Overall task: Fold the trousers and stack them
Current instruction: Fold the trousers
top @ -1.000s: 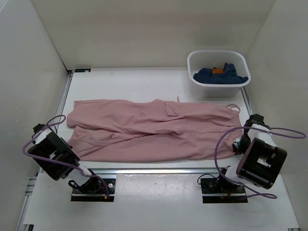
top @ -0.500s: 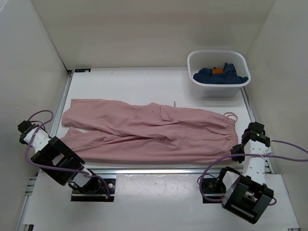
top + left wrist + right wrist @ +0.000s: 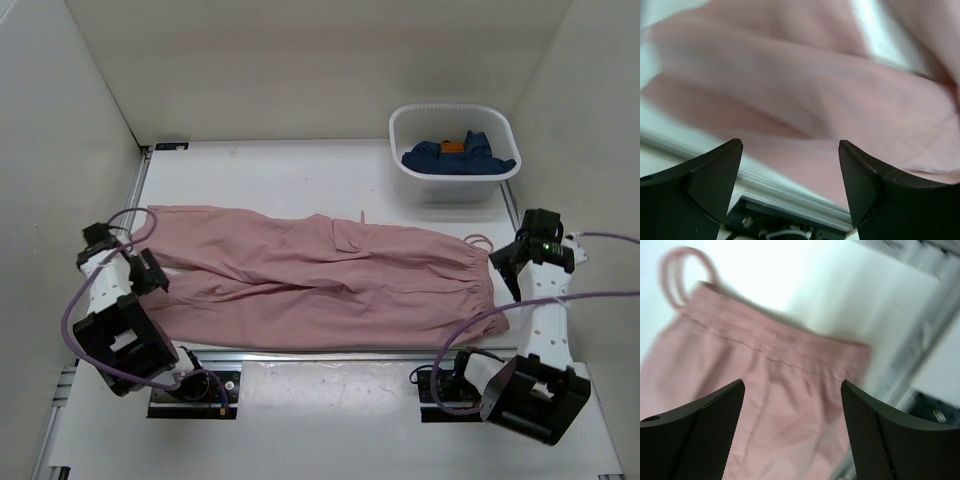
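Note:
The dusty-pink trousers [image 3: 320, 275] lie spread flat across the table, leg ends at the left and waistband at the right. A drawstring loop [image 3: 480, 241] lies by the waist and shows as a drawstring loop [image 3: 682, 272] in the right wrist view. My left gripper [image 3: 150, 273] hovers at the leg ends, open, with nothing between its fingers. In its wrist view the left gripper [image 3: 790, 145] has blurred pink trousers [image 3: 820, 95] beyond it. My right gripper [image 3: 506, 268] hangs open beside the waistband; the right gripper [image 3: 792, 382] is just to the right of the waistband [image 3: 785, 352], holding nothing.
A white bin [image 3: 400, 125] at the back right holds dark blue garments [image 3: 455, 158] with an orange patch. A metal rail [image 3: 330, 353] runs along the table's near edge, just under the trousers' hem. White walls close in on both sides.
Both grippers have gone from shut to open and let go of the trousers. The left one moved up over the leg ends, the right one up beside the waistband. The trousers lie still.

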Available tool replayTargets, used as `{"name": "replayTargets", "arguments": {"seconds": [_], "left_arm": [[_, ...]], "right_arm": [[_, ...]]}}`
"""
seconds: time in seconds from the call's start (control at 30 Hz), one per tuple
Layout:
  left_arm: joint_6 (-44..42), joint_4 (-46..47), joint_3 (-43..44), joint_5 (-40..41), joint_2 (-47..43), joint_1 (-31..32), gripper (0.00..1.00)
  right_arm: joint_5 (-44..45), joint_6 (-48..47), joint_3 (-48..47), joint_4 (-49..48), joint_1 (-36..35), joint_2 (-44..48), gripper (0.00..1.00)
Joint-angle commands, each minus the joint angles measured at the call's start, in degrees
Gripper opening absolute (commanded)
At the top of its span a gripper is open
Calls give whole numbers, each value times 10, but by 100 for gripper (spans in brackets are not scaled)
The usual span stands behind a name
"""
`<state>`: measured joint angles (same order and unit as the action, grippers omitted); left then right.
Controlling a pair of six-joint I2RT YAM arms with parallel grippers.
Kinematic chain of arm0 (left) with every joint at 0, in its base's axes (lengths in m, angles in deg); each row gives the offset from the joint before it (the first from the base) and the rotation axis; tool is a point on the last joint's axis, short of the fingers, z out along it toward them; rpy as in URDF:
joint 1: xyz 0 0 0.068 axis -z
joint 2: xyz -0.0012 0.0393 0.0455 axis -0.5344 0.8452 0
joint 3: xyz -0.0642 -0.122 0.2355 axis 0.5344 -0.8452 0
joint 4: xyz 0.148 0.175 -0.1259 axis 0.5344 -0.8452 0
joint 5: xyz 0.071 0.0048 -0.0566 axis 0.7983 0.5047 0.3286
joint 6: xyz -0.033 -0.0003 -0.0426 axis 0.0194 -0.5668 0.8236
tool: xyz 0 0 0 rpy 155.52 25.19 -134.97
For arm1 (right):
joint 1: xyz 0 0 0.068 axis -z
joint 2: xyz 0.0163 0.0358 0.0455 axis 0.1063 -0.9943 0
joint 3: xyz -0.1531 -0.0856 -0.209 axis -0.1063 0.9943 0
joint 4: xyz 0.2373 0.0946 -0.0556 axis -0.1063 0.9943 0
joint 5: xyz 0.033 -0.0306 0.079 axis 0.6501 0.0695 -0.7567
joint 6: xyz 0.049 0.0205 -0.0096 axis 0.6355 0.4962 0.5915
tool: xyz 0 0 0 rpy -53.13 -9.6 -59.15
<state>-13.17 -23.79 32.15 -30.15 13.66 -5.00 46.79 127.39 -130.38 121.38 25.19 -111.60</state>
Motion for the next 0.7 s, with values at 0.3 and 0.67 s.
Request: {"name": "replayTargets", "arguments": {"seconds": [0.3, 0.67], "left_arm": [[-1, 244, 130, 131, 110, 199, 98], [-1, 244, 357, 124, 345, 210, 99]], "right_arm": [[-57, -42, -167, -122, -52, -271, 79], [-65, 6, -243, -157, -77, -449, 76]]}}
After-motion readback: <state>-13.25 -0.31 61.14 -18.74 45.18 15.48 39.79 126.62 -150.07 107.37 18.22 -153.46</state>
